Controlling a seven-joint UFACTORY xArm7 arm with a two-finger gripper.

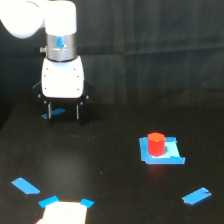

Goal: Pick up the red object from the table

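End effector (63, 111) apart from the red object (156, 144), fingers spread, holding nothing.
The arm is cut off at the top edge. One red object stands on a blue patch (162, 151) on the desk (110, 190); five blue strips show.

The arm (40, 17) is cut off by the top edge at eleven o'clock. A pale patch (64, 212) at six o'clock runs off the bottom edge, too blurred to identify. The gripper (63, 111) hides part of a blue tape strip (54, 113).
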